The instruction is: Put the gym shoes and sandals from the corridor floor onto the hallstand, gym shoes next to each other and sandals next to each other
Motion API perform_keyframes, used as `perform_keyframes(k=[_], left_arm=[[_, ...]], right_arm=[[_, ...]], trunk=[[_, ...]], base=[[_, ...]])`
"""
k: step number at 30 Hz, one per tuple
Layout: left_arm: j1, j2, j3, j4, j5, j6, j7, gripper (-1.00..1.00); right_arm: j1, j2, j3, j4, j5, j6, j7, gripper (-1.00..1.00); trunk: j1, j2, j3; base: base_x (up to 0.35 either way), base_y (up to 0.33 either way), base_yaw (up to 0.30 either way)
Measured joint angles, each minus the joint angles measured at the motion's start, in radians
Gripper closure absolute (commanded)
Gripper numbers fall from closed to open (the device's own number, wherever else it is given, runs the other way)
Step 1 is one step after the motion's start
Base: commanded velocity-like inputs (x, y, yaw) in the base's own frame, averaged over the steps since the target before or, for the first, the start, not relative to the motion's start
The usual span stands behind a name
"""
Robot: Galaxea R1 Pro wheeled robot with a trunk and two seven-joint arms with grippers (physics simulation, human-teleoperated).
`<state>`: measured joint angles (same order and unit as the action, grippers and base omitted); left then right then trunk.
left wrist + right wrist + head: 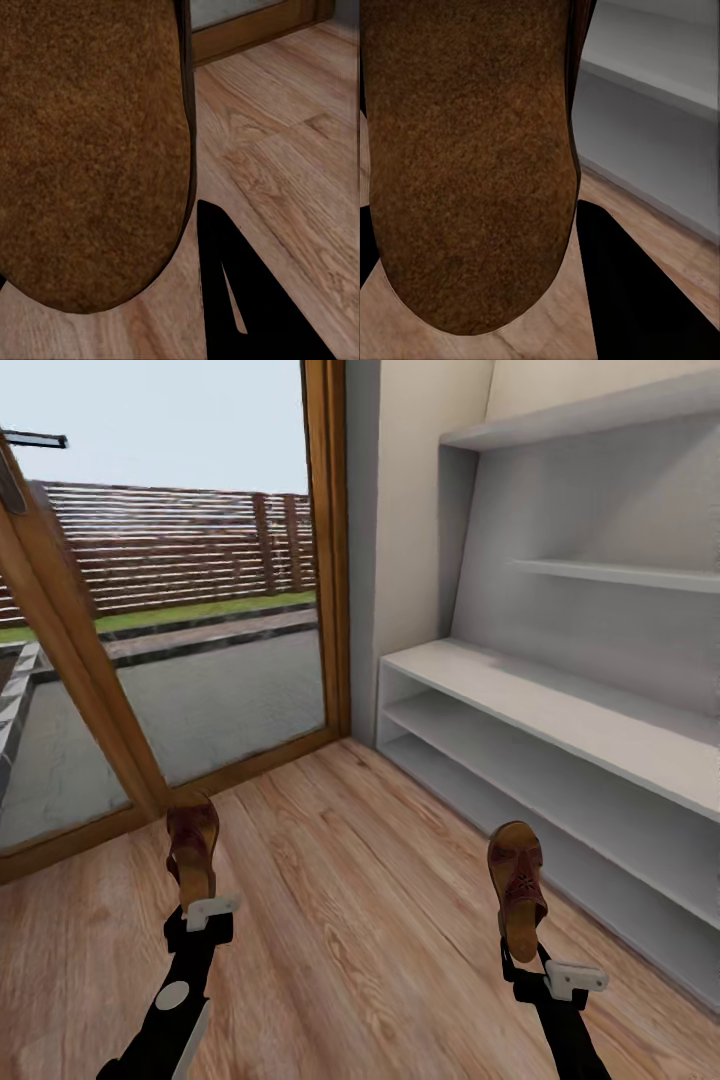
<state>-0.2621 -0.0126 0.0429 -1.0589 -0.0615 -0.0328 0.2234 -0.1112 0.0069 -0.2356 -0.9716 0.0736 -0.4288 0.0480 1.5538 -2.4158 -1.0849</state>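
I hold one brown sandal in each hand above the corridor floor (340, 900). My left gripper (200, 910) is shut on the heel of the left sandal (192, 847), whose toe points away toward the glass door. My right gripper (525, 958) is shut on the right sandal (517, 890), which hangs close beside the hallstand (560, 710). The suede-like insole of a sandal (90, 150) looms close in the left wrist view, and the other sandal (472, 165) does the same in the right wrist view, with the rack's grey tiers behind it. The gym shoes are out of view.
A wood-framed glass door (200, 660) with a fence and lawn outside stands ahead on the left. A cream wall (415, 510) separates it from the rack. The rack has a bench top, two open tiers and stepped upper shelves (610, 572).
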Motion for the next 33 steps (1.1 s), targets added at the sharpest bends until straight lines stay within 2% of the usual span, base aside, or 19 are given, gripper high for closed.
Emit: perform_keyframes(k=[14,24,33], left_arm=[[0.000,0.001,0.000,0.000,0.000,0.000,0.000,1.00],[0.000,0.001,0.000,0.000,0.001,0.000,0.000,1.00],[0.000,0.001,0.000,0.010,-0.001,-0.002,0.000,1.00]], right_arm=[[0.000,0.000,0.000,0.000,0.000,0.000,0.000,1.00],[0.000,0.000,0.000,0.000,0.000,0.000,0.000,1.00],[0.000,0.000,0.000,0.000,0.001,0.000,0.000,1.00]], trunk=[[0.000,0.000,0.000],[0.000,0.000,0.000],[0.000,0.000,0.000]], base=[[0.232,0.252,-0.265],[0.029,0.271,-0.276],[0.000,0.041,-0.286]])
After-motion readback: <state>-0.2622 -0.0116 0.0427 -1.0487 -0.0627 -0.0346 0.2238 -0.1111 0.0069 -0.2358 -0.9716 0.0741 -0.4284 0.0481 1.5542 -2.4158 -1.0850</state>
